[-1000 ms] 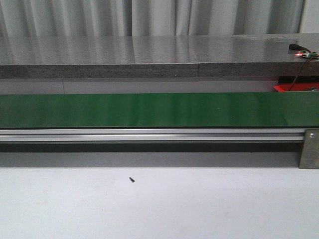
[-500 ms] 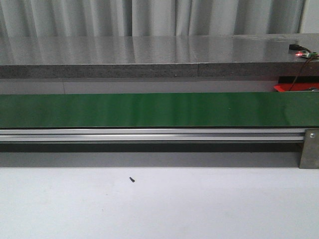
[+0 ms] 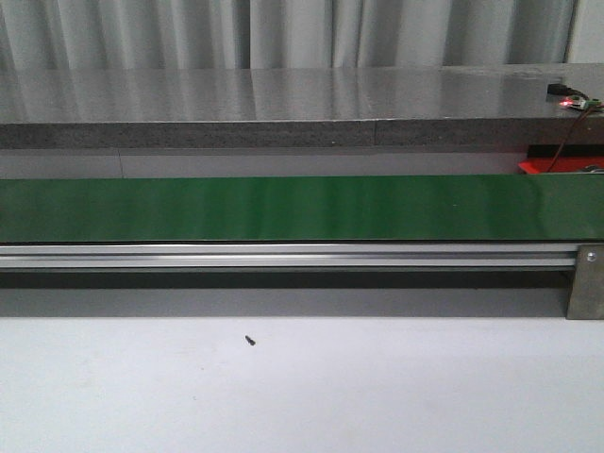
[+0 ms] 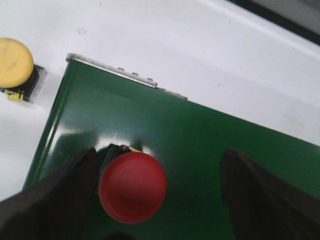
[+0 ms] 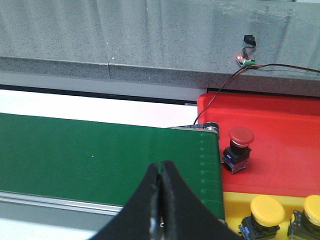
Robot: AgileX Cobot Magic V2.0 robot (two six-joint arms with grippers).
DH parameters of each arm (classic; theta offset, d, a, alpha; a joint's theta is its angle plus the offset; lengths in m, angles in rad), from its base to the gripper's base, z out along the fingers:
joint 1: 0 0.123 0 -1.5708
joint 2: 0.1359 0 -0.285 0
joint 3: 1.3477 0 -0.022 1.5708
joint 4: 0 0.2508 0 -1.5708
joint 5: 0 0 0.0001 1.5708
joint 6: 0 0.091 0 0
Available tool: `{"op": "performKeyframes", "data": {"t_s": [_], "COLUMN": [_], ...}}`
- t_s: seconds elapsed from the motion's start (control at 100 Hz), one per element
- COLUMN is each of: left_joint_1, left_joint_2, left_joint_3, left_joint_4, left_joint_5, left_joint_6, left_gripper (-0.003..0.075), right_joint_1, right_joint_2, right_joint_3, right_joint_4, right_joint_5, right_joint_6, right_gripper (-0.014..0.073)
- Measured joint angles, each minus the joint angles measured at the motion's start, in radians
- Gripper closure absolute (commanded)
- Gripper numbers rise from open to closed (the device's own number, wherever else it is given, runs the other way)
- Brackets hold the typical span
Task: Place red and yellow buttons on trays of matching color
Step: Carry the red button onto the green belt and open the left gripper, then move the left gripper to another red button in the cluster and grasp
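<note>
In the left wrist view a red button [image 4: 132,186] stands on the green conveyor belt [image 4: 200,140], between the open fingers of my left gripper [image 4: 157,195] and close against one finger [image 4: 55,200]. A yellow button [image 4: 15,62] stands on the white table just off the belt's end. In the right wrist view my right gripper [image 5: 161,170] is shut and empty above the belt [image 5: 100,155]. Beyond the belt's end, a red button [image 5: 239,147] stands on the red tray [image 5: 285,125], and two yellow buttons [image 5: 266,212] [image 5: 312,212] stand on the yellow tray [image 5: 234,202]. Neither gripper shows in the front view.
The front view shows the long green belt [image 3: 283,208] with its aluminium rail [image 3: 283,255], a grey counter [image 3: 283,104] behind, and a corner of the red tray [image 3: 557,165] at the right. A small circuit board with a wire [image 5: 245,60] lies on the counter.
</note>
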Motion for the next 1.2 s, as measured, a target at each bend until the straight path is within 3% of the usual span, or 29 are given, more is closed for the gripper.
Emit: {"op": "performKeyframes", "data": {"t_s": [0.55, 1.2], "left_joint_1": [0.159, 0.245], "left_joint_2": [-0.079, 0.089], "left_joint_3": [0.000, 0.000], "left_joint_4": [0.133, 0.235], "left_joint_5": [-0.041, -0.163], "left_joint_6": [0.006, -0.045], "left_gripper": [0.0218, 0.0218], "right_joint_1": [0.000, 0.000], "right_joint_2": [0.000, 0.000], "right_joint_3": [0.000, 0.000], "right_joint_4": [0.000, 0.000], "right_joint_5": [0.000, 0.002], "right_joint_6": [-0.002, -0.002], "right_gripper": [0.0652, 0.0652]}}
